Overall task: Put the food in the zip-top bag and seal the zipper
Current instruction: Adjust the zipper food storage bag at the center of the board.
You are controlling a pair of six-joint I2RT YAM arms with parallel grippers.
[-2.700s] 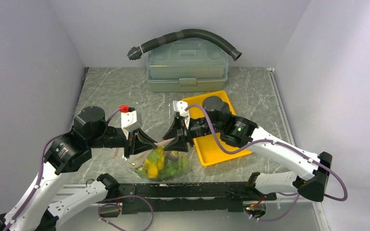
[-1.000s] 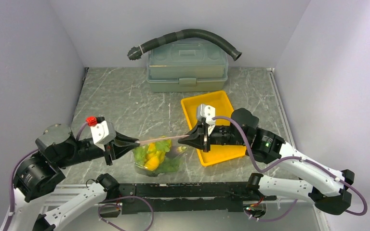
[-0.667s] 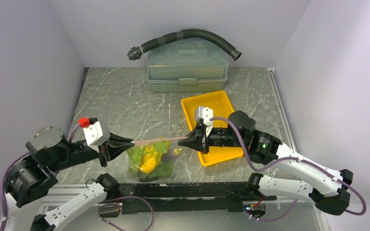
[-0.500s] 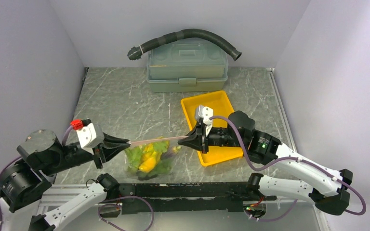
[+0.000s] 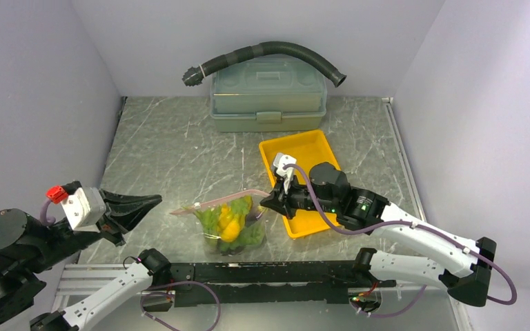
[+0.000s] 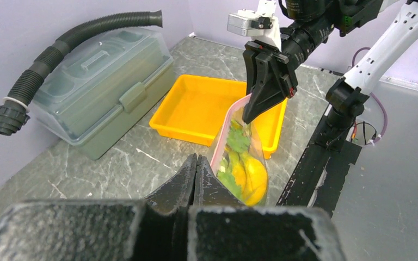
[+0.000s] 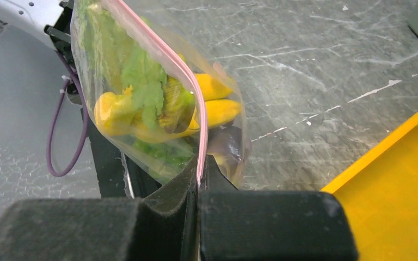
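The right pincer (image 7: pixel 198 175) is squeezed almost closed on the pink zipper (image 7: pixel 179 65) at the 3 o'clock end of the zip-top bag (image 5: pixel 229 219), holding that corner up. The left pincer (image 6: pixel 196 163) is pressed fully together with nothing in it, off at the bag's 9 o'clock and apart from it. The bag, with the food (image 7: pixel 141 76) inside, slumps at 6 o'clock on the tabletop (image 5: pixel 172 145), with the yellow tray (image 5: pixel 302 148) near its 2 o'clock.
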